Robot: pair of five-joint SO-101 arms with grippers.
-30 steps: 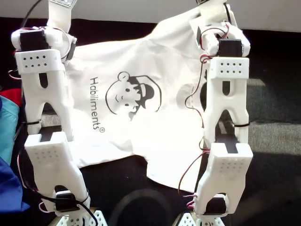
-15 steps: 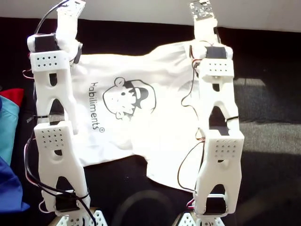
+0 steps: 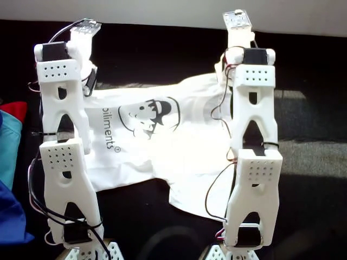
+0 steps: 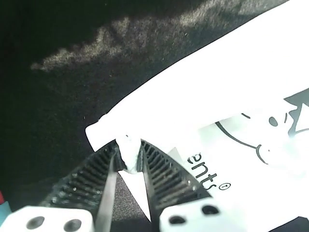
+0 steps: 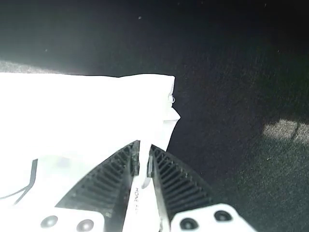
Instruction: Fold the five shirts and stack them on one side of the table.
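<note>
White shirt (image 3: 162, 157) lies print-up on the black table (image 3: 314, 119) between the two arms, with blue and red clothes (image 3: 8, 179) heaped off to the left. Further out, its far edge is held up off the table, partway through being folded over. The left gripper (image 4: 128, 154) is pinched tight on one far corner and the right gripper (image 5: 143, 157) is clamped on the other.

We think this is a robot test room, like a lab. We see a table under a black cloth (image 3: 314, 81). Two white plastic robot arms stand on it, a left one (image 3: 59, 157) and a right one (image 3: 256, 162), with thin red and black wires (image 3: 206, 203) on them. Red, teal and blue clothes (image 3: 8, 162) lie beside the left arm.
</note>
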